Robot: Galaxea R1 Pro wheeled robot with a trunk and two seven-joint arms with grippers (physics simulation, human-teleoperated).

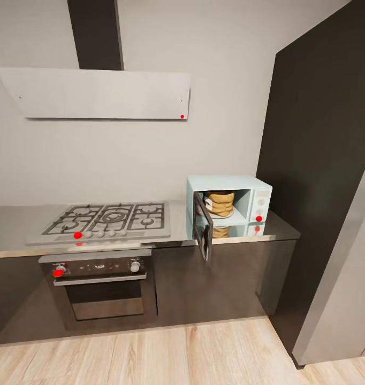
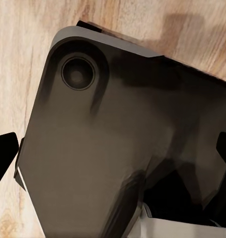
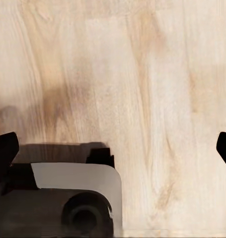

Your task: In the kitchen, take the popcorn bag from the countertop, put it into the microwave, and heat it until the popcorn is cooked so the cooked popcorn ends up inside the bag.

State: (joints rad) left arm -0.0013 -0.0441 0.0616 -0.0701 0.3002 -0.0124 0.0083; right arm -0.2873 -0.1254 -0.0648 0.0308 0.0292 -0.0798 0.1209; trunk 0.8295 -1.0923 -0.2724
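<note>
We stand back from the kitchen run, and the microwave sits on the countertop at about two o'clock from the centre of our head view, a little way from the tall dark cabinet. The popcorn bag is already inside its cavity, upright on a white plate, and its tan shape is mirrored in the glossy worktop below. The microwave door hangs wide open, swung toward us and out over the counter's front edge, so the heating step has not begun; we judge the loading done and the closing and switching still ahead.

Both arms hang low. In the left wrist view the left gripper shows only two dark finger tips at the frame edges, spread far apart with nothing between them but the robot's own dark base and the wooden floor. The right gripper reads the same: fingers splayed wide, released, empty, over bare planks.

The relation that matters is the door's free edge, which points toward us at roughly six o'clock from the cavity, hinged on the cavity's left side. We judge the door must be pushed toward three o'clock and back, and the right arm looks the nearer, since the microwave lies right of our centre line. We would have to roll closer first; the counter is well apart from either gripper. The gas hob and oven at eight o'clock play no part.
</note>
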